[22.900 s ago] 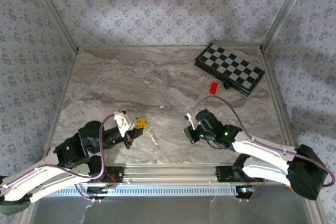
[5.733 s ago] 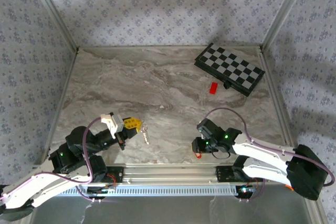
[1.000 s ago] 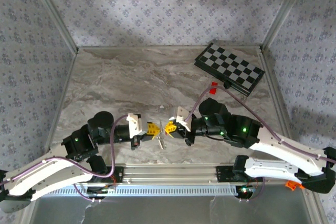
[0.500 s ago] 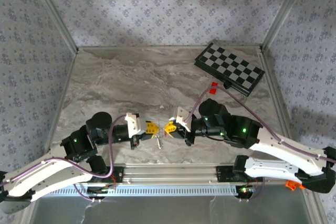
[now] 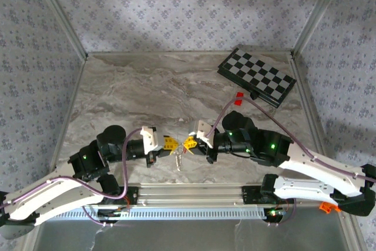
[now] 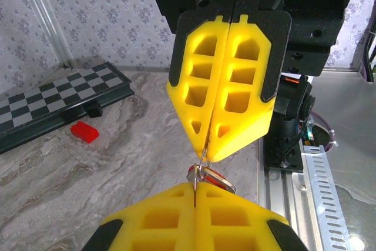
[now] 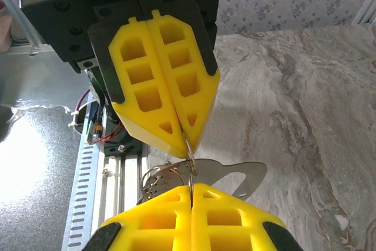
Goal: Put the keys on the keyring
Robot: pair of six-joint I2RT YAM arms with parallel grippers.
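My two yellow-fingered grippers meet tip to tip above the table's front edge. The left gripper is shut on the thin wire keyring. From that ring hang a flat silver key and a bunch of small rings. The right gripper is shut on thin wire too. In the left wrist view my left gripper points up at the right one's fingers. In the right wrist view my right gripper faces the left one's fingers.
A folded chessboard lies at the back right with a small red block just in front of it. The aluminium rail runs along the near edge below the grippers. Patterned walls close in the table on three sides.
The hanging keys have swung slightly under the two tips. Both grippers stay shut and almost still, tip to tip.
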